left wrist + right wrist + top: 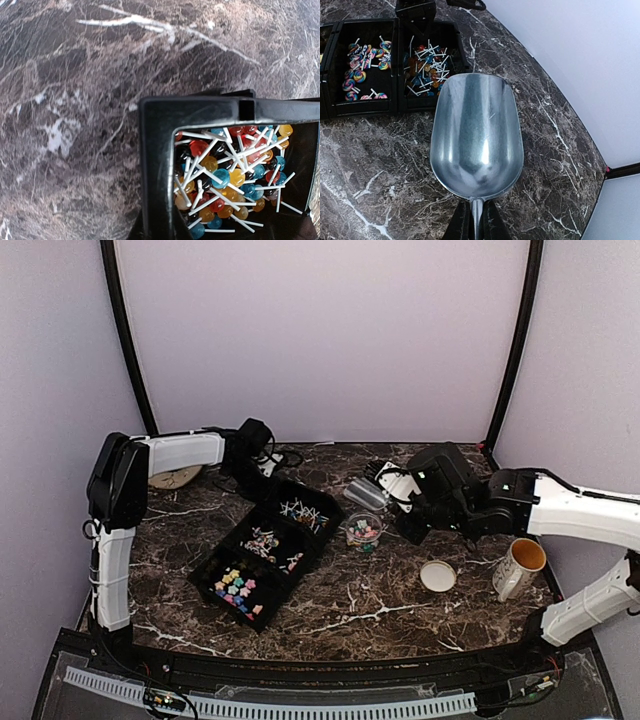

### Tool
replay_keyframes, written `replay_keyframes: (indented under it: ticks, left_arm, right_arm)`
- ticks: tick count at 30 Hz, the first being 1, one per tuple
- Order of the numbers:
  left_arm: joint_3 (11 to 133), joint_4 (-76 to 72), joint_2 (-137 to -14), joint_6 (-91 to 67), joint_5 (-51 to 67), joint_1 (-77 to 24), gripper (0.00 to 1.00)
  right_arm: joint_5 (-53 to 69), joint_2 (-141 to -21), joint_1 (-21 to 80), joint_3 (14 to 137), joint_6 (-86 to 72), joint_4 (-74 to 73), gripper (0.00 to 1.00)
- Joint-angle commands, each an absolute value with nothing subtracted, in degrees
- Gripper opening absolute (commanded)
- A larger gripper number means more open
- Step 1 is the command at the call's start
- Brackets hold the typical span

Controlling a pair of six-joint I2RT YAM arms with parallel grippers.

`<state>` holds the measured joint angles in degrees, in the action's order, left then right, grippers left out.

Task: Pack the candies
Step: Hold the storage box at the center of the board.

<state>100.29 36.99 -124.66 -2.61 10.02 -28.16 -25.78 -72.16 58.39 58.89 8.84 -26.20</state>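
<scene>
A black three-part tray point(225, 540) holds bright blue, pink, yellow and green candies point(236, 590) in its near part, swirl lollipops point(268, 540) in the middle and stick lollipops point(305, 512) in the far part. A clear cup point(362, 532) holds several coloured candies. My left gripper point(262, 472) is shut on the tray's far corner wall point(200, 107), beside the stick lollipops point(230, 185). My right gripper point(477, 222) is shut on the handle of an empty metal scoop point(477, 135). The scoop point(365, 492) hovers right of the tray point(397, 60).
A round tan lid point(437, 575) lies flat right of the cup. A white mug point(520, 565) stands under my right arm near the right edge. A beige object point(175, 477) lies at the back left. Black cables point(290, 455) run behind the tray.
</scene>
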Motion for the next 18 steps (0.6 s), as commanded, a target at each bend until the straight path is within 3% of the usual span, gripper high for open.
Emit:
replay_keyframes:
  ticks: [1,9,18]
  left_arm:
    - [95.9,40.3,-118.1,-2.6,12.1,-28.1,0.00]
    - [89.5,39.7,-111.9,-2.7,13.3,-29.6,0.00]
    - [84.7,36.3,-107.4,-3.8,11.4,-30.1,0.00]
  right_arm:
    - [-22.6,-75.5,59.7,65.5,7.7,-31.8,0.00]
    - [-17.8,-86.8,61.5,81.4,6.9,-47.4,0.00]
    - [-17.2,-98.6,62.9,91.0,7.6,-56.2,0.00]
